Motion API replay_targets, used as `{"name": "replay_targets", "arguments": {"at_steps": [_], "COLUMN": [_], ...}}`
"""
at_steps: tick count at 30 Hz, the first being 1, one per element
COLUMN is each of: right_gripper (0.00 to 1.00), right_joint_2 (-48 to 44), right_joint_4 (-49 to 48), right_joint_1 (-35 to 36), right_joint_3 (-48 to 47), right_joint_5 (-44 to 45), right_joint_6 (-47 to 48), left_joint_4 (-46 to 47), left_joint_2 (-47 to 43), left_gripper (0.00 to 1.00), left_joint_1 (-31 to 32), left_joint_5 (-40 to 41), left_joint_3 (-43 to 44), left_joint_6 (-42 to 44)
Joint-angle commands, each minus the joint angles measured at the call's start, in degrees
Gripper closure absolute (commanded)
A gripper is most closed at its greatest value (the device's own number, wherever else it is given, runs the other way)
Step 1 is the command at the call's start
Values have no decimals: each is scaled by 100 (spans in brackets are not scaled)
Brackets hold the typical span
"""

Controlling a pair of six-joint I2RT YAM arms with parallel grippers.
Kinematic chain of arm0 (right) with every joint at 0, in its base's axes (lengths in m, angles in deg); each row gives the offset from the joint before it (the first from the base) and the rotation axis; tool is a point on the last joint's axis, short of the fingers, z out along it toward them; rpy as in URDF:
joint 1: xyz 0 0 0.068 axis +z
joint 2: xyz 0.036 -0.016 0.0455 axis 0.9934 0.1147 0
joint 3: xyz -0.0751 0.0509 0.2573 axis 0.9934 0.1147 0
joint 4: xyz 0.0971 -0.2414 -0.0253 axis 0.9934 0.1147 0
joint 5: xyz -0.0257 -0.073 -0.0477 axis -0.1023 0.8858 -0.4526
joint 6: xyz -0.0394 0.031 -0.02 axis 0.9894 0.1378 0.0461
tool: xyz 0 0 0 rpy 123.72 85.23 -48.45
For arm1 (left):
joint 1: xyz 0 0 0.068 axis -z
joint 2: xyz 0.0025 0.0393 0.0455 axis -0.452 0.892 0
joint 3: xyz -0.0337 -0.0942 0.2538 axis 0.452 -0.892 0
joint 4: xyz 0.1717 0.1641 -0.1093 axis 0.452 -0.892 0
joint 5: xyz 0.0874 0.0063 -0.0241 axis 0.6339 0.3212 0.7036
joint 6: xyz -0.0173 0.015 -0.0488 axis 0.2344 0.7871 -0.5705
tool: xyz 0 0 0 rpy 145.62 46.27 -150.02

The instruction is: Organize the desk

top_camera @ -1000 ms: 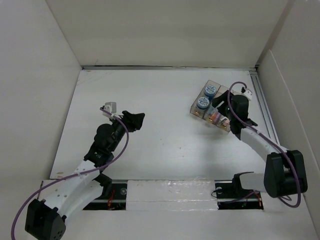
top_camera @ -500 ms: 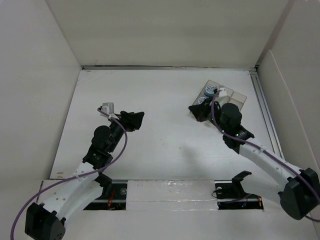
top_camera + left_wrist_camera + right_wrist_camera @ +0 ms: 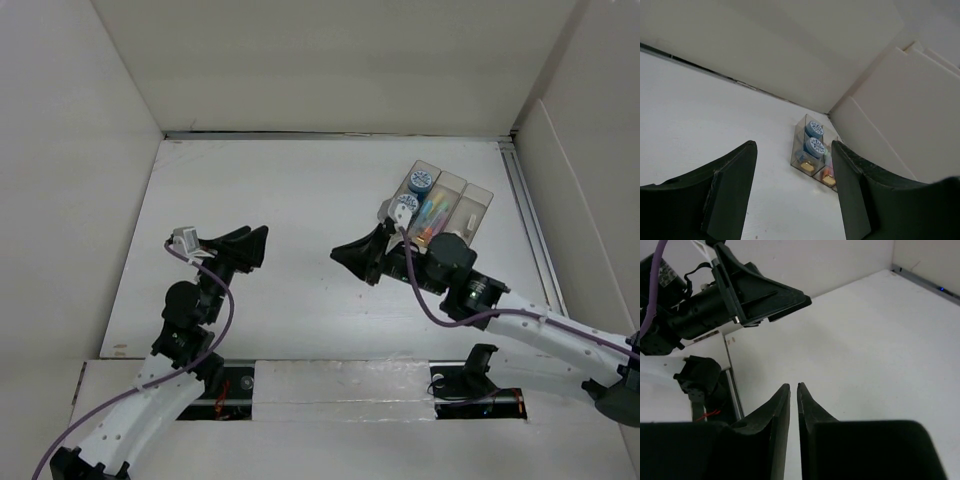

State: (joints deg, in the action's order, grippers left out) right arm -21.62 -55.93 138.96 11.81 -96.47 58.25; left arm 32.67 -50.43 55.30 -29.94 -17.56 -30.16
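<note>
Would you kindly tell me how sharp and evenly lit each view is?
Top external: soft, even light, faint shadows. Left wrist: left end effector dark and blurred, clear tray beyond in focus. Right wrist: right end effector a soft-edged silhouette.

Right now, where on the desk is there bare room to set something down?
The far left of the desk, between the back wall and the left claw, is bare. So is the gap between it and the right claw, though narrow. The far right is crowded: the tray and the right arm.
</note>
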Motion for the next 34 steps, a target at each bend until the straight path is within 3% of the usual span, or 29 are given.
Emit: {"name": "replay_targets", "arguments": {"at_steps": [1, 18, 27, 34], "right_gripper": [82, 60, 54, 51], "right_joint_2": [-224, -884, -357, -251], "right_joint_4": [-21, 85, -310, -417], "right_joint_1": [26, 26, 78, 132], "right_joint_3": [-131, 221, 642, 906], "right_joint_5": [319, 504, -181, -209], "right_joint_6": [104, -212, -589, -661], "left_joint_4": [281, 290, 536, 712], "left_joint_2": [-249, -250, -31, 241], "left_gripper": [44, 45, 47, 46], "left_joint_1": [14, 14, 14, 14], "left_joint_5": [178, 169, 134, 134], "left_joint_3": [-104, -113, -201, -219], "left_joint_6": [-38, 14, 76, 50]}}
